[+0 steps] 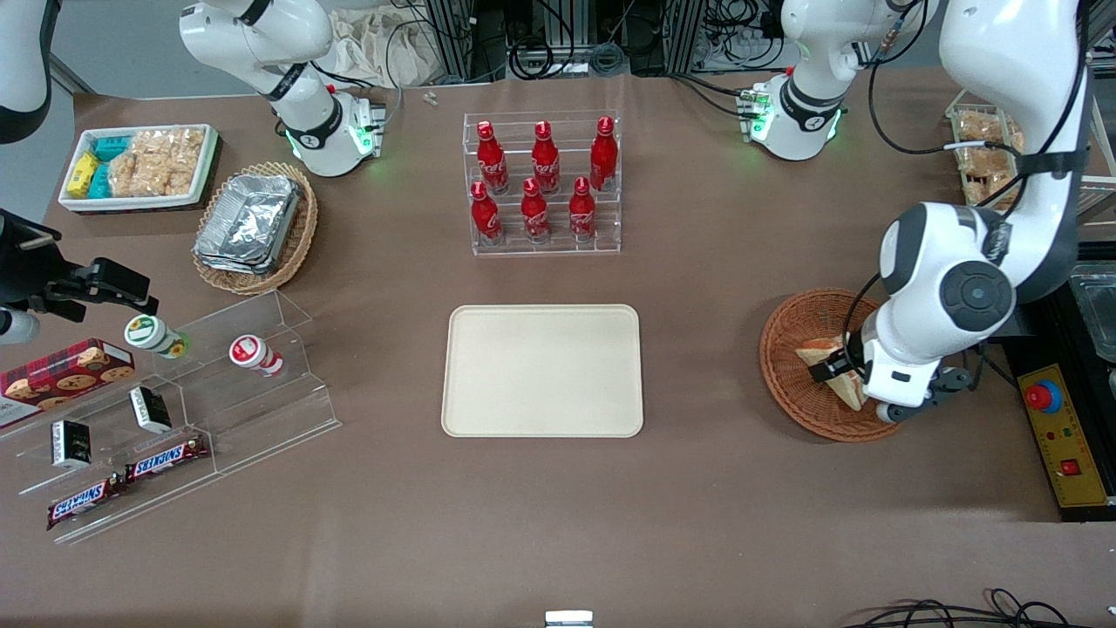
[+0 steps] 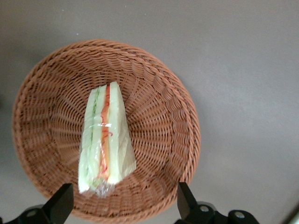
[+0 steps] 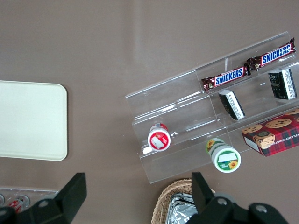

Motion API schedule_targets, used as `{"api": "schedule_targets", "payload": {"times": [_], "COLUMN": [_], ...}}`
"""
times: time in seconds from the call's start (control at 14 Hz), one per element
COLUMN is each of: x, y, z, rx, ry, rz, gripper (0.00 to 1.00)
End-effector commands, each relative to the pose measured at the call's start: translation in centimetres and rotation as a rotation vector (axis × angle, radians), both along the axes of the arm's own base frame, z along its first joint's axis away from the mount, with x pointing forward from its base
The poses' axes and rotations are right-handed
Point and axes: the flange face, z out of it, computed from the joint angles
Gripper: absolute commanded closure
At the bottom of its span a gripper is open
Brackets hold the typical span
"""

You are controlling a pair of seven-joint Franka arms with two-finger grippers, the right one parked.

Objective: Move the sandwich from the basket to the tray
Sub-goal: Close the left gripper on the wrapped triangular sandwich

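Note:
The sandwich [image 1: 818, 353], a wrapped wedge with red and green filling along its edge, lies in the reddish-brown wicker basket [image 1: 785, 349] toward the working arm's end of the table. The left wrist view also shows the sandwich [image 2: 105, 140] inside the basket [image 2: 163, 98]. My left gripper [image 1: 839, 373] hovers just above the basket and the sandwich. It is open [image 2: 124, 199], its fingers wide apart over the basket's rim, holding nothing and not touching the sandwich. The cream-beige tray [image 1: 542, 371] lies flat at the table's middle with nothing on it; the right wrist view shows part of the tray [image 3: 28, 121].
A clear rack of red bottles [image 1: 542, 183] stands farther from the front camera than the tray. A yellow emergency-stop box [image 1: 1059, 432] lies beside the basket. Toward the parked arm's end are a tan basket of foil containers [image 1: 253, 228], a white snack tray [image 1: 139, 166] and a clear snack shelf [image 1: 174, 419].

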Motion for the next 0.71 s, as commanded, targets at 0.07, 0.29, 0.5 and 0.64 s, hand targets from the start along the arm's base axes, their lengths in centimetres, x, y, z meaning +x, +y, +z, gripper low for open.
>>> {"api": "schedule_targets", "payload": {"times": [0.07, 0.29, 0.5, 0.64], "x": [-1.9, -3.3, -3.2, -3.0], "y": [2.4, 3.5, 4.3, 4.1], "z": [-3.8, -6.0, -8.2, -8.8], "rx": [0.010, 0.021, 0.016, 0.014], "ry": [-0.031, -0.040, -0.028, -0.031], "rz": [0.039, 0.030, 0.045, 0.110], "gripper": [0.00, 0.00, 0.01, 0.66]}}
